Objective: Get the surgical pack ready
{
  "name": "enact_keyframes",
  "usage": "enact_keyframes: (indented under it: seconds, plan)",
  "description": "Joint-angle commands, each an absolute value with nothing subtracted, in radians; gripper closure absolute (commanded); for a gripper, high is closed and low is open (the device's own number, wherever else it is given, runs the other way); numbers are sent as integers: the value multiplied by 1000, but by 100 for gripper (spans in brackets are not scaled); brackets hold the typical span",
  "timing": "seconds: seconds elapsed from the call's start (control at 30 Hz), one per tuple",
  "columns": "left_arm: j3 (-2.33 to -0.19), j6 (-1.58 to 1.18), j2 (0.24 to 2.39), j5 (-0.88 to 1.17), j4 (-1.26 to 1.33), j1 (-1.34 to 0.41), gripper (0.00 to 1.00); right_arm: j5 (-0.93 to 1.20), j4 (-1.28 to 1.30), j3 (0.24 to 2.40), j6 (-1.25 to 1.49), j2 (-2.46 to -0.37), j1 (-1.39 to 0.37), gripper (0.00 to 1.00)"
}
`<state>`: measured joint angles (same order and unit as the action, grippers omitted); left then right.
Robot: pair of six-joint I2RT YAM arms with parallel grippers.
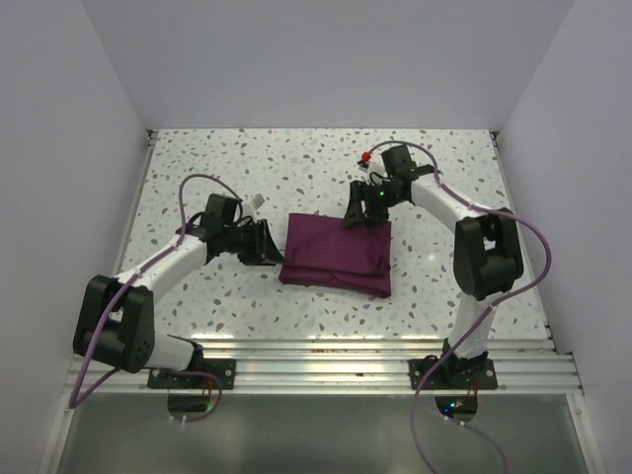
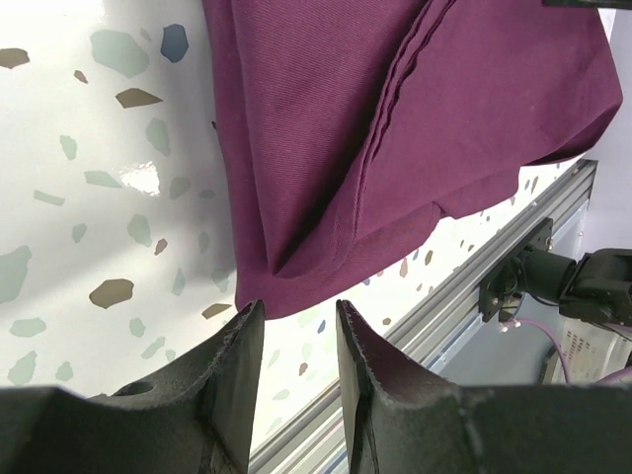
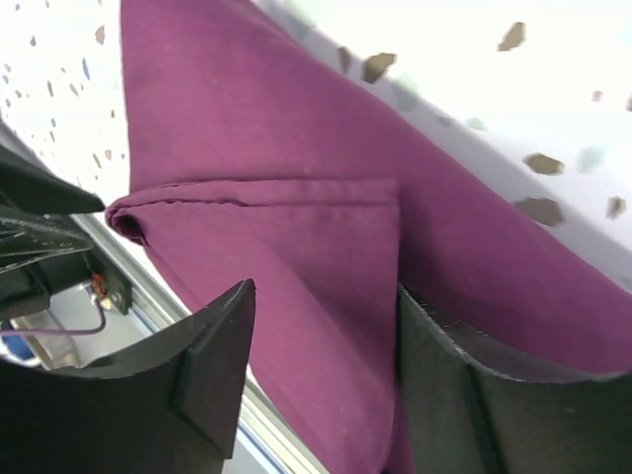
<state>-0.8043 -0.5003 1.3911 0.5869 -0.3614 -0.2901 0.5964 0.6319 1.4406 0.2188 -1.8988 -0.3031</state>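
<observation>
Surgical pack (image 1: pixel 336 255) between arms' fingers (image 1: pixel 265 244), seemingly ungripped.

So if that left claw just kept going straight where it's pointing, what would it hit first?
Most likely the purple cloth: its folded edge lies just ahead of the left gripper, jaws open and empty, past a narrow strip of speckled table. Height is unclear; it might skim over.

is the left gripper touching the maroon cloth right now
Cannot tell. In the left wrist view a corner of the maroon cloth ends right at the left gripper, with neither contact nor gap plain; the top view is too coarse.
</observation>
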Motion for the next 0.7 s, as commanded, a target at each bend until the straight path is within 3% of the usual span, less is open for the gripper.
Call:
enact_keyframes:
  seconds: [0.0, 0.1, 0.27, 0.5, 0.67]
  plan:
    - [-836, -477, 1370, 584, -368, -275, 62, 658, 595, 1488, 218, -1931, -319, 42]
    - [-833, -485, 1356, 577, -376, -264, 62, 689, 589, 1505, 222, -1939, -340, 50]
    - [-834, -506, 1321, 532, -408, -206, 64, 747, 623, 1517, 262, -1889, -376, 79]
    - [-887, -492, 1339, 551, -449, -138, 65, 739, 709, 1343, 288, -1666, -501, 82]
    - [-925, -494, 1354, 557, -453, -124, 65, 727, 690, 1059, 354, -1443, -584, 78]
